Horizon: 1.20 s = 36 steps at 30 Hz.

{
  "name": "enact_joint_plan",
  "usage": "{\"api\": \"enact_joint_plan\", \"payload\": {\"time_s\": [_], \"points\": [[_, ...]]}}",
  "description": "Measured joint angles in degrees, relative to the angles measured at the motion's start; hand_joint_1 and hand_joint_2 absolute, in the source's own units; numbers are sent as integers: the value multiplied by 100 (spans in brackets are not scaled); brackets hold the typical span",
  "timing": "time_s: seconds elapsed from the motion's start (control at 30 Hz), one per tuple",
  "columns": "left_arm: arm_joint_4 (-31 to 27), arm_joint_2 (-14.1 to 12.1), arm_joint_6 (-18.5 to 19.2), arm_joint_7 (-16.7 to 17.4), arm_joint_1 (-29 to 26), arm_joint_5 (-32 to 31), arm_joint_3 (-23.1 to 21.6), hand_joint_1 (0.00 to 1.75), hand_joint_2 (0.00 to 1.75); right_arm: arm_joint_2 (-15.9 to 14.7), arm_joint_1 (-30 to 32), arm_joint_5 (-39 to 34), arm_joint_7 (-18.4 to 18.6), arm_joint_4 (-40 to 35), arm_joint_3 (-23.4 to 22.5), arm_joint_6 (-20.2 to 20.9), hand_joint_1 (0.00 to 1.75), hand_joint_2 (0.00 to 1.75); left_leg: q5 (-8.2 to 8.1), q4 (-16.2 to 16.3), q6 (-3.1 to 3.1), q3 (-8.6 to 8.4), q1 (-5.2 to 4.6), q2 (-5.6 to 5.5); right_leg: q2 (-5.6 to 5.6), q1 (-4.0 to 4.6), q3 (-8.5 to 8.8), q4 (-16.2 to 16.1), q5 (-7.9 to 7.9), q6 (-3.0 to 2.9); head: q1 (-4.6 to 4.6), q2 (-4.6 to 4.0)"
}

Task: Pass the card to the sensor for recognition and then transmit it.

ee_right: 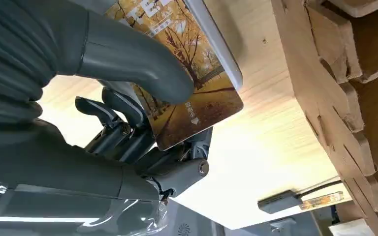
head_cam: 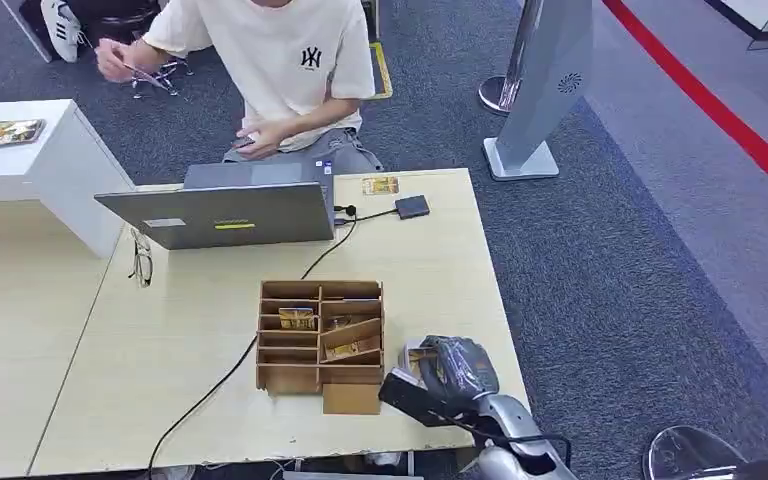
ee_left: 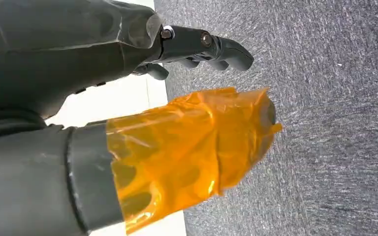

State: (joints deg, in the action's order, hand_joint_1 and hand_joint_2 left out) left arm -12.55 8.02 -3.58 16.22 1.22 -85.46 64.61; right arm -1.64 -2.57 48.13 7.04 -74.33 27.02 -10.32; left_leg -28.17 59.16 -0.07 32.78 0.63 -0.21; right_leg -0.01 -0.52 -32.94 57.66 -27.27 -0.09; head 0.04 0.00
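Silver arm (head_cam: 505, 425); orange-taped thumb (ee_left: 192, 152)

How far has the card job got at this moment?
Done: the right hand holds a card, beside the wooden organizer. In hand: carrying it over the table. Left: presenting it to the small black sensor near the laptop, then handing it on.

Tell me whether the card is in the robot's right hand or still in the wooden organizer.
In the hand. The right hand pinches the card between thumb and fingers, beside the wooden organizer.
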Motion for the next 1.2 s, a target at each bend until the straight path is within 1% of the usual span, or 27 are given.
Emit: {"api": "enact_joint_plan", "payload": {"time_s": [0.47, 1.2], "points": [[0, -7, 20, 0, 1, -35, 0, 0, 0, 66, -117, 57, -2, 251, -7, 59, 175, 175, 0, 0, 0, -4, 0, 0, 0, 0, 4, 0, 0, 0, 0, 0], [0, -7, 46, 4, 0, -52, 0, 0, 0, 83, -147, 61, -2, 304, -15, 76, 175, 175, 0, 0, 0, -8, 0, 1, 1, 0, 8, 0, 0, 0, 0, 0]]}}
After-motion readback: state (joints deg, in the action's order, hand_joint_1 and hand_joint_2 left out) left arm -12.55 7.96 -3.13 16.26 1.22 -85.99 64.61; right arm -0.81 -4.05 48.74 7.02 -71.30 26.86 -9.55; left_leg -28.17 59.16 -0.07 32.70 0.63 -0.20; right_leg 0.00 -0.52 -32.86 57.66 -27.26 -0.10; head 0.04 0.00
